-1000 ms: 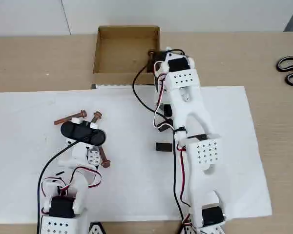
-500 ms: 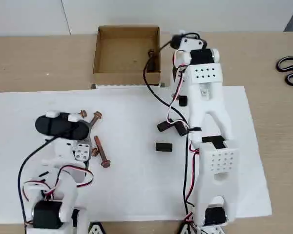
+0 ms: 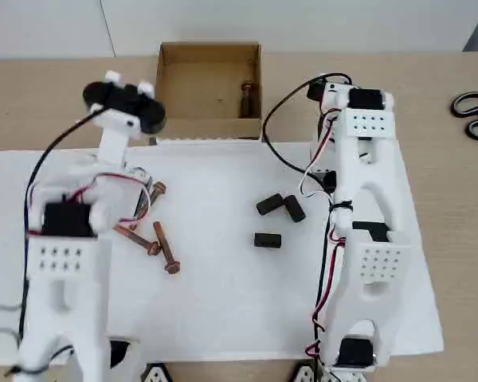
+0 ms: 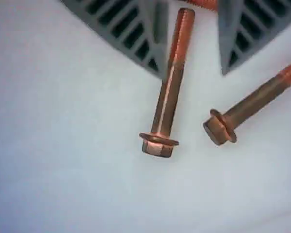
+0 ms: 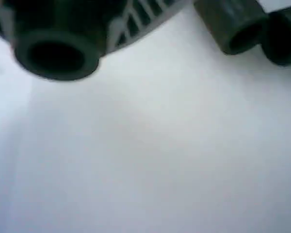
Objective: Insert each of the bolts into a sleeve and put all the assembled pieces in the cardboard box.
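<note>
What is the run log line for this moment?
left gripper: open, straddling a bolt on the paper | cardboard box: one assembled piece inside | sleeves: three visible on paper

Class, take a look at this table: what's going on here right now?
Two robot arms are pairing bolts with sleeves over a white sheet. The left claw is open and straddles one bolt lying on the sheet, with another bolt beside it. The right arm stands next to three loose black sleeves. One assembled piece already lies in the cardboard box.
</note>
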You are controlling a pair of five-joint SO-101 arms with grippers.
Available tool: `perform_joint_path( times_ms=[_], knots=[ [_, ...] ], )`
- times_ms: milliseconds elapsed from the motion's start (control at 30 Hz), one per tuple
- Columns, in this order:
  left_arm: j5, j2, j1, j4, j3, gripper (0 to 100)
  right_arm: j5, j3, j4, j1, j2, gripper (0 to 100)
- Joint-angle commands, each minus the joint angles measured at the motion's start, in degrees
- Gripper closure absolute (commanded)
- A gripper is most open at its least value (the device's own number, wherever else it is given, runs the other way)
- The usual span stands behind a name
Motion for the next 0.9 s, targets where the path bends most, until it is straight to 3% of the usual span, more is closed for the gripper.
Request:
perform_joint_path(
  times_ms=[0,233,633,867],
  knots=[
    [-2.46,10.73,-3.25,2.2,-9.36,93,3.16,-0.26,0.48,2.77,-4.53,99.6],
    [-15.03,32.26,-10.99,4.04,-23.52,91,4.04,-0.26,0.48,3.65,-4.53,99.6],
    [-34.55,59.87,-13.89,18.9,-51.03,90,4.04,-0.26,0.31,3.47,-4.53,99.6],
    [-41.49,68.92,-14.24,24.53,-61.14,89,4.04,-0.26,0.4,3.65,-4.53,99.6]
  ],
)
